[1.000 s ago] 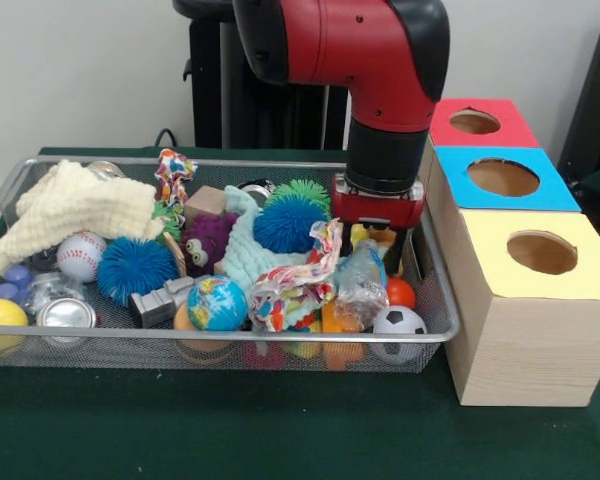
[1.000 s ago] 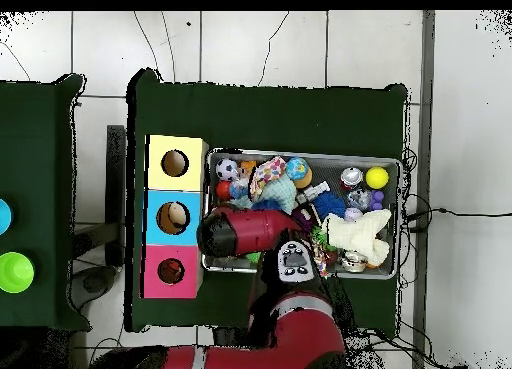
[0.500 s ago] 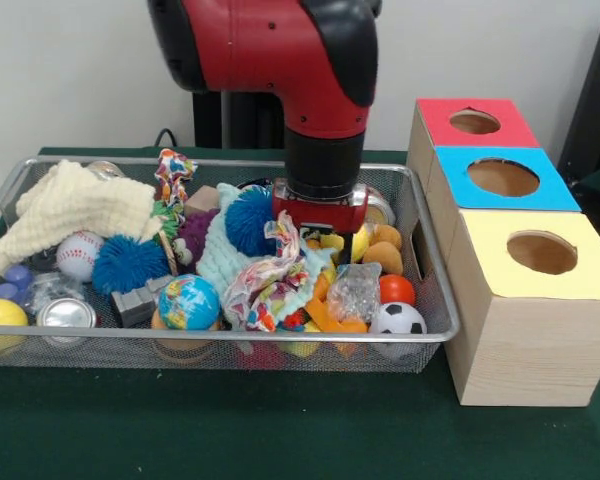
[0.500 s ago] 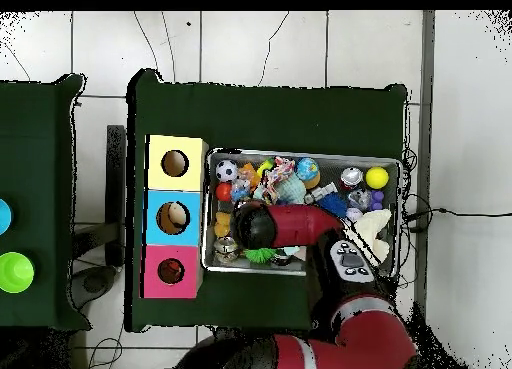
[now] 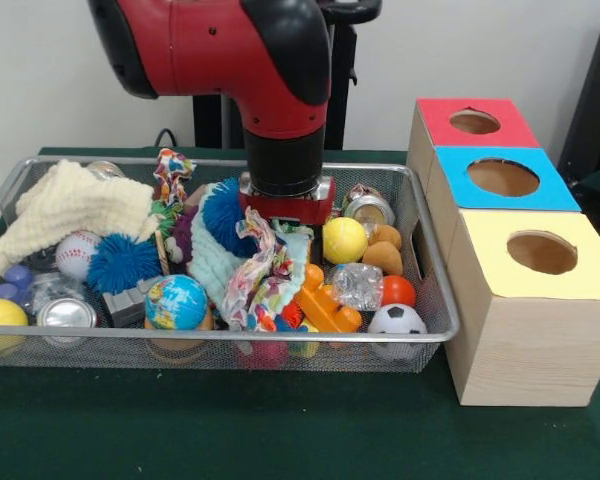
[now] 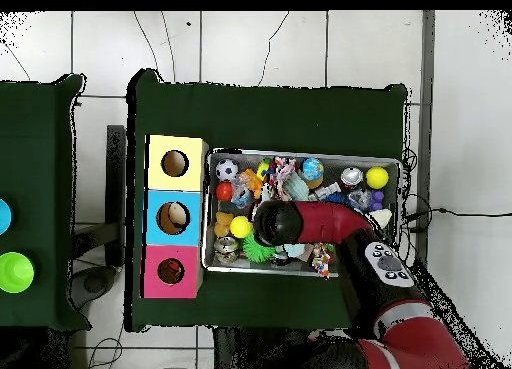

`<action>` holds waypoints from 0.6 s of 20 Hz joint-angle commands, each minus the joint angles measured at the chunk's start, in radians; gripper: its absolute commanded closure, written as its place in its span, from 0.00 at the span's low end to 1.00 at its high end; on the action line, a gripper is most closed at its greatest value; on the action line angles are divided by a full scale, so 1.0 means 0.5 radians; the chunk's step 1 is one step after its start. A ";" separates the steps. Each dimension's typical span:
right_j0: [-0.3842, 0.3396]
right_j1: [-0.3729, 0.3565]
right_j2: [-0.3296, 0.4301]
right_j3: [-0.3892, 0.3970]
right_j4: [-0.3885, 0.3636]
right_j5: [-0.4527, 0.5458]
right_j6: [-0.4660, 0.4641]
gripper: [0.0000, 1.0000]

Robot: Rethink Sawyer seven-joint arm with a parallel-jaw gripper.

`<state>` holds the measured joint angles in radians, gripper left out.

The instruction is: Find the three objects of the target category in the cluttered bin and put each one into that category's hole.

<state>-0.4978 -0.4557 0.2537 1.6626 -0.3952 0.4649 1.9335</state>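
My gripper (image 5: 285, 203) is low in the wire bin (image 5: 435, 300), its lower part buried among a blue spiky ball (image 5: 220, 215), a colourful patterned cloth (image 5: 263, 280) and a mint cloth (image 5: 212, 265). In the overhead view the arm's head (image 6: 278, 223) covers it. Just right of it lie a yellow ball (image 5: 344, 240), two orange balls (image 5: 384, 256), a red-orange ball (image 5: 399, 290) and a soccer ball (image 5: 397, 321). The three-hole box stands right of the bin: red hole (image 5: 474, 121), blue hole (image 5: 503, 177), yellow hole (image 5: 541, 252).
The bin's left part holds a cream cloth (image 5: 75, 205), a baseball (image 5: 77, 255), another blue spiky ball (image 5: 125, 263), a globe ball (image 5: 176, 302), a can (image 5: 65, 315) and a yellow ball (image 5: 0, 320). A pale object shows inside the blue hole (image 6: 176, 217).
The arm has swept from the bin's box end toward its middle, pushing the cloths and blue spiky ball along. The yellow and orange balls now lie uncovered.
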 commanded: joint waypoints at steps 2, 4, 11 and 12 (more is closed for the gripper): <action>-0.269 -0.120 0.246 0.100 -0.224 0.474 -0.751 0.00; -0.293 -0.140 0.272 0.108 -0.248 0.495 -0.740 0.00; -0.317 -0.129 0.338 0.112 -0.322 0.496 -0.642 0.00; -0.319 -0.128 0.344 0.116 -0.326 0.498 -0.632 0.00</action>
<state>-0.6191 -0.5109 0.3616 1.6883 -0.4533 0.6020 1.9036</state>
